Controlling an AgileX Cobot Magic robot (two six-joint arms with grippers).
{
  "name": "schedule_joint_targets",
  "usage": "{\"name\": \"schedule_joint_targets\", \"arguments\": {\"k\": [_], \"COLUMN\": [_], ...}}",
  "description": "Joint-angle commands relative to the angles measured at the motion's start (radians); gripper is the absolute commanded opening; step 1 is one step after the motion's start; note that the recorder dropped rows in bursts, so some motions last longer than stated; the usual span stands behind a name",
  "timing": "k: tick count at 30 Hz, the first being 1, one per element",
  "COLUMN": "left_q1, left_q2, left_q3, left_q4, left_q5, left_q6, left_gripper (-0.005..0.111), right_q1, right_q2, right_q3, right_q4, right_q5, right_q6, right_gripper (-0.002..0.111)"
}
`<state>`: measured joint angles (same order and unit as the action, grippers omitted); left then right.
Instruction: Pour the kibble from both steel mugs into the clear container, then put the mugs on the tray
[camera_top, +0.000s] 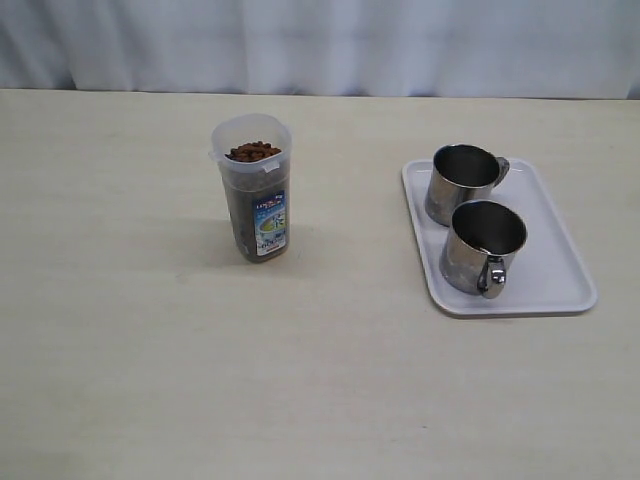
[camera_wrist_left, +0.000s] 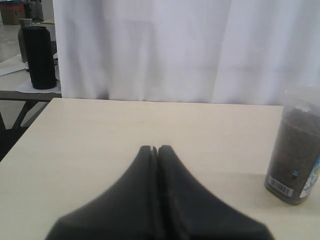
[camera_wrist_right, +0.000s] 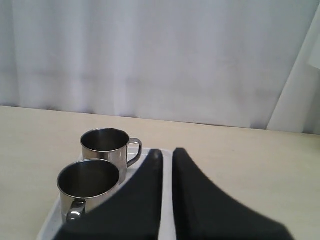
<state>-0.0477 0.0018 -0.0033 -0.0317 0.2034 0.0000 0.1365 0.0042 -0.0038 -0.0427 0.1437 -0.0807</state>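
pale table (camera_top: 150, 380), white curtain (camera_top: 320, 40) behind it. reading the exterior view as a dial, the container (camera_top: 254, 190) stands upright at about 10 o'clock with kibble (camera_top: 253, 152) up near its rim. the tray (camera_top: 560, 290) lies at 3 o'clock, carrying the far mug (camera_top: 462, 183) and the near mug (camera_top: 483, 247). both look empty from the right wrist view, and whether they touch each other you cannot tell.

your left gripper (camera_wrist_left: 154, 149) has its jaws pressed together on nothing. your right gripper (camera_wrist_right: 167, 152) shows only a thin slit between its jaws and pinches nothing.

by my reading the pour and the placing are done, so the step in hand is simply keeping clear. if you move the right arm, lift it before swinging, since the tray sits just beyond its tips.

the near mug's handle points to 6 o'clock, close to the tray's near rim, so a nudge could tip it off. the container is tall and narrow; pass wide of it. open table runs from 6 to 9 o'clock.
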Motion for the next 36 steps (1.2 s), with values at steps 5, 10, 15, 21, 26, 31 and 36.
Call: {"name": "schedule_joint_targets", "arguments": {"k": [5,10,15,21,26,31,36], "left_q1": [0.001,0.001,0.001,0.001,0.001,0.001,0.001], "left_q2": [-0.002,-0.002,-0.002,-0.002,-0.002,-0.002,-0.002], "left_q3": [0.003,0.003,0.003,0.003,0.003,0.003,0.003], "left_q4": [0.004,0.004,0.004,0.004,0.004,0.004,0.004], "left_q5": [-0.008,-0.008,-0.008,-0.008,-0.008,-0.008,-0.008], "left_q6": [0.000,0.000,0.000,0.000,0.000,0.000,0.000], "left_gripper": [0.000,0.000,0.000,0.000,0.000,0.000,0.000], "right_q1": [-0.009,-0.020,-0.020,-0.020,-0.020,-0.020,-0.020], "right_q2": [-0.004,-0.004,-0.004,-0.004,-0.004,-0.004,-0.004], "right_q3": [0.004,0.004,0.004,0.004,0.004,0.004,0.004], "right_q4": [0.009,0.009,0.058,0.058,0.058,0.058,0.058], "right_q5": [0.004,0.004,0.007,0.017,0.015,0.015,0.015], "right_q6": [-0.010,0.023,0.026,0.037,0.037,0.037,0.037], "right_gripper": [0.005,0.005,0.005,0.005,0.005,0.005,0.005]}}
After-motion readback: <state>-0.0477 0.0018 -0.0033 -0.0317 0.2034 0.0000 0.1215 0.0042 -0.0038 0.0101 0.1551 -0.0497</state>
